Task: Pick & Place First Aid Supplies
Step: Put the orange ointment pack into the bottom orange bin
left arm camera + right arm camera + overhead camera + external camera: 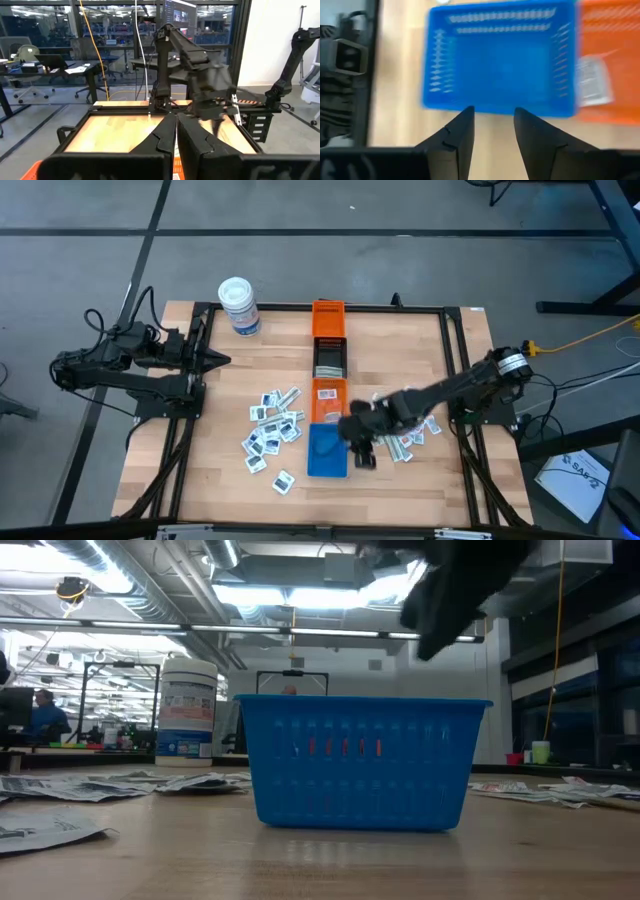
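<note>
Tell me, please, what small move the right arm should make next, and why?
Probably swing back toward the packets on its own side and lower onto one: the right gripper hangs open and empty beside the blue bin, so nothing is ready to drop.

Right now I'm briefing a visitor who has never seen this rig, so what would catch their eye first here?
Probably the blue bin at the table's near middle, last in a row with the black bin and two orange bins. The right gripper hangs just beside it, fingers apart with nothing between them. Next, the small white packets scattered left of the bins, and the left gripper waiting shut at the left edge.
</note>
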`<action>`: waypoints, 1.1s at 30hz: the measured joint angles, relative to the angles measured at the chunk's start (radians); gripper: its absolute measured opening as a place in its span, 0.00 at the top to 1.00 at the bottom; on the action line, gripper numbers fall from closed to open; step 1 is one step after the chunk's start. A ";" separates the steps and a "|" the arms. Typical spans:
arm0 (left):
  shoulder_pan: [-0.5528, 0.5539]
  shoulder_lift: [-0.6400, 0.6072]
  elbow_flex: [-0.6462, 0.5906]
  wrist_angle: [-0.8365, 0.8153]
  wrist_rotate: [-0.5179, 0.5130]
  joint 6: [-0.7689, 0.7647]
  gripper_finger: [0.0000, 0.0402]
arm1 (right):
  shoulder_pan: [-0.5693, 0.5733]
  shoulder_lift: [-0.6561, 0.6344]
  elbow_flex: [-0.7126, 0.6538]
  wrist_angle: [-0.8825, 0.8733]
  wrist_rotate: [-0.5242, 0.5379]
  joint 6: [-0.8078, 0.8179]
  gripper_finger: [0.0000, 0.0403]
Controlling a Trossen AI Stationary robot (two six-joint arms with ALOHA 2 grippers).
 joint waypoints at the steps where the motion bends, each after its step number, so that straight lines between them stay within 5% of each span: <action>1: 0.000 0.000 0.000 0.000 0.000 0.000 0.97 | 0.022 0.000 0.000 -0.005 0.004 0.037 0.65; 12: 0.000 0.000 0.000 0.000 0.000 0.000 0.98 | 0.124 0.000 0.000 -0.121 0.025 0.358 0.65; 33: 0.000 0.000 0.000 0.000 0.000 0.000 0.98 | 0.050 0.000 0.000 -0.498 -0.060 0.544 0.65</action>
